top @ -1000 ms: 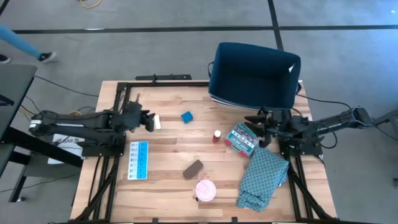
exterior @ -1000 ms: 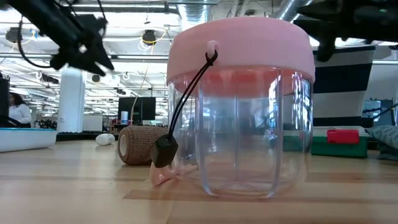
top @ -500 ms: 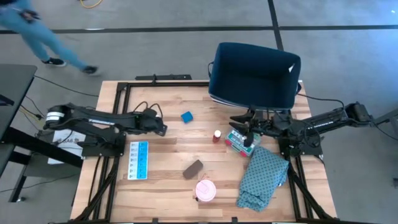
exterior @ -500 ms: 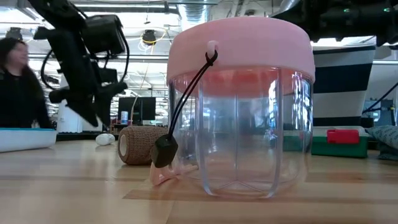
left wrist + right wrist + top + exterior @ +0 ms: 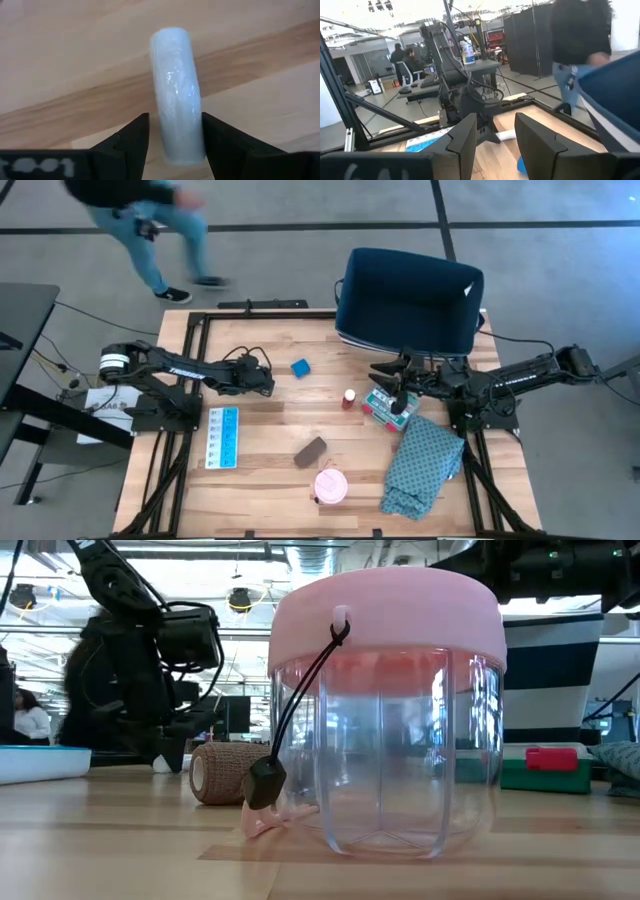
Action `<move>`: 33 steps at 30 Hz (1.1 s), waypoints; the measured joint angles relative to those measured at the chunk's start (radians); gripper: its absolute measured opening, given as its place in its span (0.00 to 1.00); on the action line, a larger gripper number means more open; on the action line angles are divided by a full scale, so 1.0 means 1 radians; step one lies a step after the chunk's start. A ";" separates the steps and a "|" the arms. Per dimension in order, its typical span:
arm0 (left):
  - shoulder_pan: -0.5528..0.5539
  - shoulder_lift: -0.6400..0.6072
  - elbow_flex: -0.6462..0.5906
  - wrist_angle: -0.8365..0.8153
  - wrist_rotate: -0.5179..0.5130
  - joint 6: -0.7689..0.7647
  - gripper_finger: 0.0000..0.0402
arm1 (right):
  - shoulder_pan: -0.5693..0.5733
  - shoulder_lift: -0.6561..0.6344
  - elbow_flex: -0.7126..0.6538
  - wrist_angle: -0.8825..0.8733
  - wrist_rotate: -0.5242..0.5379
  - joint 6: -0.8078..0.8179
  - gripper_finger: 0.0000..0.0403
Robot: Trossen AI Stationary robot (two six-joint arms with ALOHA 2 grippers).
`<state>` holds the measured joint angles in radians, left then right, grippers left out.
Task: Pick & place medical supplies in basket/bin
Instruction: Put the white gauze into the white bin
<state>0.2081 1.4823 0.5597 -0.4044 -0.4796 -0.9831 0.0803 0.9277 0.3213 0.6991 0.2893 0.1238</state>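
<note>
My left gripper (image 5: 265,383) (image 5: 175,120) is open and low at the table's left-middle. Its fingers stand on either side of the white tube (image 5: 175,75), which lies flat on the wood; in the high view the gripper hides it. My right gripper (image 5: 385,380) (image 5: 492,125) is open and holds nothing. It hovers over the green-red box (image 5: 388,406), in front of the navy basket (image 5: 405,300). Also lying on the table are the blue cube (image 5: 300,367), red bottle (image 5: 349,398), pill organizer (image 5: 224,437), brown oblong (image 5: 311,451) and a pink-lidded clear cup (image 5: 330,486) (image 5: 385,710). My left gripper comes at the white tube's near end (image 5: 186,150) with its fingers along the tube and one finger (image 5: 132,137) on each side. I cannot tell whether the fingers touch it. The tube lies flat on the table.
The teal patterned cloth (image 5: 425,465) lies crumpled at the table's near right corner. A person (image 5: 140,220) walks on the floor beyond the far left edge. Bare wood lies between the blue cube and the basket and along the near left side.
My left gripper has moved toward the table's right and come down over the white tube, which now sits between its fingers. My right gripper has reached toward the table's left, over the green-red box, then stayed there. A person has walked past beyond the far edge.
</note>
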 joint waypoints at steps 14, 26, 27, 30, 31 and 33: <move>-0.105 -0.104 0.028 0.407 0.063 0.235 0.06 | 0.000 -0.001 0.000 0.027 0.000 -0.001 0.31; -0.120 0.112 0.876 0.236 0.030 0.842 0.07 | 0.004 0.031 0.000 0.067 0.000 0.004 0.31; -0.106 0.161 0.960 0.182 0.031 0.861 0.07 | 0.008 0.031 0.000 0.065 0.000 0.012 0.31; -0.061 0.319 1.206 0.050 0.037 0.881 0.09 | 0.029 0.017 -0.001 0.060 -0.020 0.023 0.31; -0.046 0.376 1.278 0.015 0.036 0.886 0.10 | 0.034 0.013 -0.001 0.065 -0.031 0.023 0.31; -0.020 0.487 1.410 -0.053 0.038 0.906 0.11 | 0.043 0.012 0.000 0.063 -0.048 0.025 0.31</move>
<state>0.1876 1.9693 1.9695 -0.4573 -0.4419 -0.0769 0.1229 0.9393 0.3210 0.7618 0.2412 0.1491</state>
